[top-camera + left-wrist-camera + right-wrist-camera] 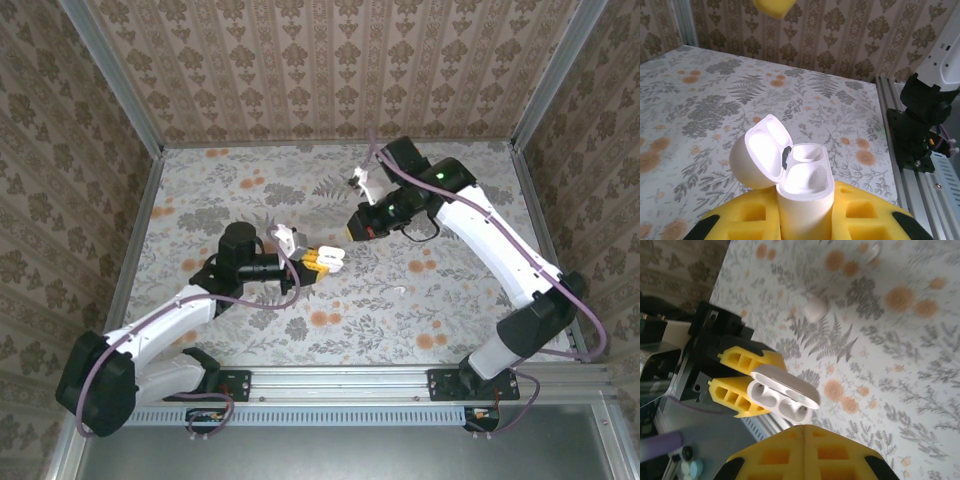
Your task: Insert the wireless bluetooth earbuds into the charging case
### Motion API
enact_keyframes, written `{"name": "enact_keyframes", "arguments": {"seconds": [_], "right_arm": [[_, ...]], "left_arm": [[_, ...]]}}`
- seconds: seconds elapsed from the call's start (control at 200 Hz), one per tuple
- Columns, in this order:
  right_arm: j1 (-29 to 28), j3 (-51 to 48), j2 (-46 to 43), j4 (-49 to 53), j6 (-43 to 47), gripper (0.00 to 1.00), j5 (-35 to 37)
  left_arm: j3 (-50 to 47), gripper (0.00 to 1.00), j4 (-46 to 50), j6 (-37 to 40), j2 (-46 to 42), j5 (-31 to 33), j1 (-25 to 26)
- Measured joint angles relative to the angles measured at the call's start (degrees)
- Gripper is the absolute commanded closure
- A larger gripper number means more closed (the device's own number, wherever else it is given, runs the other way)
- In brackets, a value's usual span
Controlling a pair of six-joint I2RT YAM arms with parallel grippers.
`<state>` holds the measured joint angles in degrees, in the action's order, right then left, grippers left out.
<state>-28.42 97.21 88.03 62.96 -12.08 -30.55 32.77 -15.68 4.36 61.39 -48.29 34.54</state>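
Charging case (802, 185): held upright in my left gripper (312, 261), yellow pads clamped on either side of its body, raised off the table (200, 190) around mid-scene. The lid is swung open to the left. I judge the case is presented mouth-up like this so that an earbud can be dropped in from above. Both wells look empty in the left wrist view.

Right gripper (805, 432): pads pressed together, poised just to the far right of the case mouth and pointing towards it. I see nothing between the pads. If something as tiny as an earbud were pinched at the very tips, I could not tell.

Wireless bluetooth earbuds (400, 291): one white speck lies on the table to the near right of the case, well apart from both grippers. In the right wrist view a blurred white blob lies on the tablecloth beyond the case, and a second is cut off at the top edge. Both are probably earbuds, but too soft to confirm.
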Motion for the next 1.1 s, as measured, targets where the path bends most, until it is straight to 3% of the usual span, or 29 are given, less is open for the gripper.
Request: {"name": "enact_keyframes", "arguments": {"seconds": [0.265,0.525,0.59,0.81,1.1], "right_arm": [[2.0,-3.4,-1.6,-5.0,-3.5,0.89,8.2],[3.1,-2.8,1.4,-12.0,-6.6,0.68,21.5],[3.9,-0.9,5.3,-13.7,-7.9,0.63,24.3],[5.8,8.1,22.9,-19.9,-11.2,0.61,31.5],[9.0,42.8,52.3,-19.1,-13.6,0.60,34.5]], "left_arm": [[0.0,1.00,1.7,0.7,-2.4,1.8,-2.4],[0.1,1.00,3.6,0.9,-1.3,5.3,-3.2],[0.4,1.00,3.7,0.9,0.1,6.3,-3.4],[3.0,1.00,3.4,0.7,7.2,9.0,-3.9],[4.5,1.00,0.7,-0.7,14.4,8.9,-4.3]]}}
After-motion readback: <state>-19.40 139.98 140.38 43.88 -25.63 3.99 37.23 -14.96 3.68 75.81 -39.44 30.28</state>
